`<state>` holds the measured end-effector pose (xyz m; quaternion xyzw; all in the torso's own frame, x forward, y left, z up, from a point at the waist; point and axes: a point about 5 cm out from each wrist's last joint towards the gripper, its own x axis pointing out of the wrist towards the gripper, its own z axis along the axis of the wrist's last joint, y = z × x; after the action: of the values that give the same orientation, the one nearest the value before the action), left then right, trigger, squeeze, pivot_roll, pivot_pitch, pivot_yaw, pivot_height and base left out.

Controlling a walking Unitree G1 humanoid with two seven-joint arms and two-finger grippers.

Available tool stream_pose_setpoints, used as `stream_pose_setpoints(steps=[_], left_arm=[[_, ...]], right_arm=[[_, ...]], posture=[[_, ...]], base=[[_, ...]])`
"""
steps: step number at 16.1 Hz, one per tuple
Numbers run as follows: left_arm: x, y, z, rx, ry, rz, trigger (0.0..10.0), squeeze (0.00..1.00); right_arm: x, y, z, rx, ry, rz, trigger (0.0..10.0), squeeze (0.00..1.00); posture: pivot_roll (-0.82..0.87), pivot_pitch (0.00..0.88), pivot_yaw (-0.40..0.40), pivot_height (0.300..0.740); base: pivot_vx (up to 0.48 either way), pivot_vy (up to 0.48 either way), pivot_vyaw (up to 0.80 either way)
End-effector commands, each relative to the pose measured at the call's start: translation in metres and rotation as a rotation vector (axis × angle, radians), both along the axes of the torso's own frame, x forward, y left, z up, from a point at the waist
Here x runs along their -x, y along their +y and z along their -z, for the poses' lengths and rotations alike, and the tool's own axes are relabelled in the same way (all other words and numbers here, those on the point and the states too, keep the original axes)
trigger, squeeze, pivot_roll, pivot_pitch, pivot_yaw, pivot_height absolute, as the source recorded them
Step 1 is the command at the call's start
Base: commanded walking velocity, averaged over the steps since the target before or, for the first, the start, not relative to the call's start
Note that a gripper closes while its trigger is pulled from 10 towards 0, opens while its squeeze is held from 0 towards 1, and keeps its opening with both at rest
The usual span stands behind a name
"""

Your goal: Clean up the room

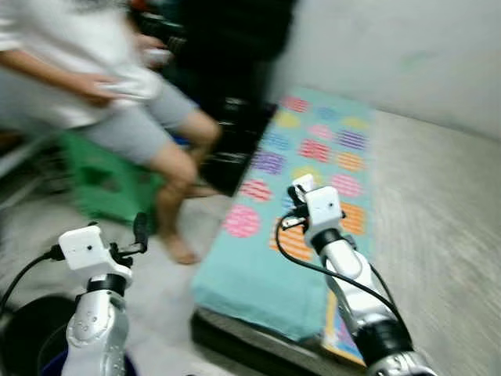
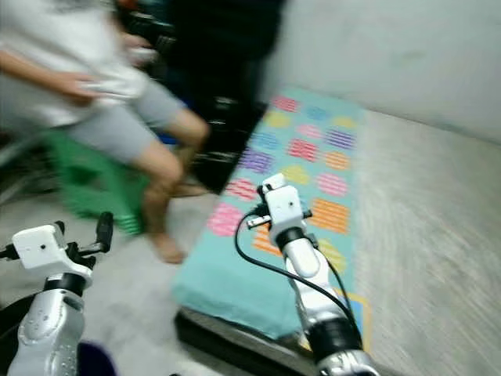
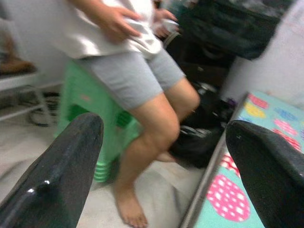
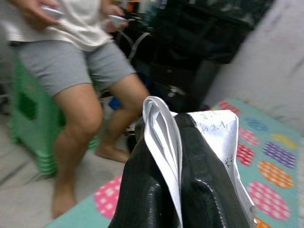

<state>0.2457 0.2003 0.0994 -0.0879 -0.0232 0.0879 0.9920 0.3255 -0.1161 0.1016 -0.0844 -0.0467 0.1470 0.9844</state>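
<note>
My right gripper (image 1: 300, 192) is held up over the teal mat and is shut on a folded white sheet of paper (image 4: 219, 127) with handwriting on it. The paper (image 1: 302, 185) sticks out between and past the two black fingers (image 4: 204, 190). My left gripper (image 3: 164, 126) is raised at the lower left, over the floor, with its fingers (image 3: 61, 175) wide apart and nothing between them. It points toward a person's bare leg (image 3: 142, 161).
A person (image 1: 117, 86) sits on a green stool (image 1: 102, 188) at the left, feet on the floor. The teal mat with coloured circles (image 1: 313, 149) lies ahead beside a grey wall. A purple bin (image 1: 31, 329) is at the lower left. Dark bags (image 1: 227, 149) are stacked behind.
</note>
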Motion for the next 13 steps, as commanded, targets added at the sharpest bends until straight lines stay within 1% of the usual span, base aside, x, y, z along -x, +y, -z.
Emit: stream_pose_setpoints(steps=[1,3,4,5,6,7,9,10,13], left_arm=[[0.000,-0.005,-0.001,-0.012,0.005,0.022,10.0,0.00],[0.005,-0.006,0.000,-0.015,0.009,0.024,10.0,0.00],[0.009,-0.005,0.002,-0.012,0.020,0.009,10.0,0.00],[0.010,-0.005,0.002,-0.011,0.021,0.007,10.0,0.00],[0.015,-0.008,0.007,-0.001,0.036,0.000,10.0,0.00],[0.016,-0.014,0.009,0.000,0.044,0.007,10.0,0.00],[0.015,-0.017,0.007,-0.001,0.041,0.012,10.0,0.00],[0.013,-0.016,0.006,-0.003,0.038,0.013,10.0,0.00],[0.012,-0.016,0.003,0.000,0.026,0.022,10.0,0.00]], right_arm=[[0.002,-0.003,0.000,0.001,0.000,-0.004,10.0,0.00],[0.005,0.001,0.002,0.002,0.011,-0.032,10.0,0.00],[0.006,0.003,0.002,0.003,0.012,-0.040,10.0,0.00],[0.006,0.003,0.002,0.002,0.012,-0.040,10.0,0.00],[0.007,0.005,0.002,0.003,0.016,-0.053,10.0,0.00],[0.008,0.005,0.003,0.002,0.019,-0.056,10.0,0.00],[0.009,0.008,0.002,-0.001,0.017,-0.065,10.0,0.00],[0.008,0.011,0.000,-0.011,0.014,-0.073,10.0,0.00],[0.008,0.013,0.000,-0.018,0.020,-0.077,10.0,0.00]], posture=[[0.06,0.000,-0.120,0.740],[0.06,0.001,-0.142,0.740],[0.06,0.012,-0.146,0.740],[0.06,0.012,-0.146,0.740],[0.05,0.028,-0.147,0.740],[0.05,0.031,-0.147,0.740],[0.05,0.032,-0.146,0.740],[0.05,0.030,-0.146,0.740],[0.06,0.030,-0.147,0.740]], base=[[0.000,0.000,0.80],[0.000,0.000,0.80],[0.000,0.000,0.80],[0.000,0.000,0.80],[0.000,0.000,0.80],[0.000,0.000,0.80],[0.000,0.000,0.80],[0.000,0.000,0.80],[0.000,0.000,0.80]])
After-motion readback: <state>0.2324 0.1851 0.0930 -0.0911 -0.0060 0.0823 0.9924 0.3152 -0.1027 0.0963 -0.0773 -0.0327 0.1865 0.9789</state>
